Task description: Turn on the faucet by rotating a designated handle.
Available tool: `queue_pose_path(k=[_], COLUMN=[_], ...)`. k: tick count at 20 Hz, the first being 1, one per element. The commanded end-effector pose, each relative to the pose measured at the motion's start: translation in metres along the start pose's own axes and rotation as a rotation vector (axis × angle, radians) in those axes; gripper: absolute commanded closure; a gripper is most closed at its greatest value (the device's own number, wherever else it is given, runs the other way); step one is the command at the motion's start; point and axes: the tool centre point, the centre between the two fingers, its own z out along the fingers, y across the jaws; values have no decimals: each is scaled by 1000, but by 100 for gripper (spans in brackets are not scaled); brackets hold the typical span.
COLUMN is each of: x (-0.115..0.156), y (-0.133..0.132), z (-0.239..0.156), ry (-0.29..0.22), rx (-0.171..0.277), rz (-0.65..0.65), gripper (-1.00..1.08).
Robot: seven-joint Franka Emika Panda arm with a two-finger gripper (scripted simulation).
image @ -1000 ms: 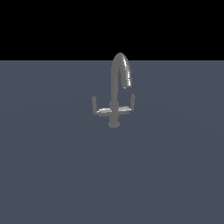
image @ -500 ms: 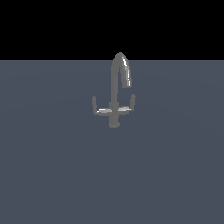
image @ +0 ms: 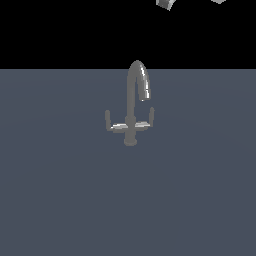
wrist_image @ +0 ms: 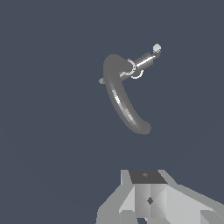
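Gripper (wrist_image: 148, 205) hung high above the faucet (image: 132, 107), looking straight down on it, presumably to line up before descending; whether its jaws were parted or closed we could not tell; nothing was held. Below, well apart, the handle (image: 144, 123) jutted toward the exterior view's right, tip upturned, under the spout's curve, untouched on the grey surface (image: 200, 200).

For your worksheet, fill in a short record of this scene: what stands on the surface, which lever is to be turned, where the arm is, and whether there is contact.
object: faucet, upright on the grey surface
spout: arches toward the exterior view's right
handle: lever on that side, tip upturned
other lever: opposite side, matching
arm: only light grey parts at the exterior view's top edge, above the faucet
gripper: fingertips partly visible
contact: none
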Motion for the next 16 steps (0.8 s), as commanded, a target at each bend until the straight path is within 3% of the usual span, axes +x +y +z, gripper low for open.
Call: queue_pose_path(k=[1,16], x=[15,97], y=[6,37], z=[6,51], ry=[-22,-157], rx=[42,287], rz=[17,116], gripper=[108,108])
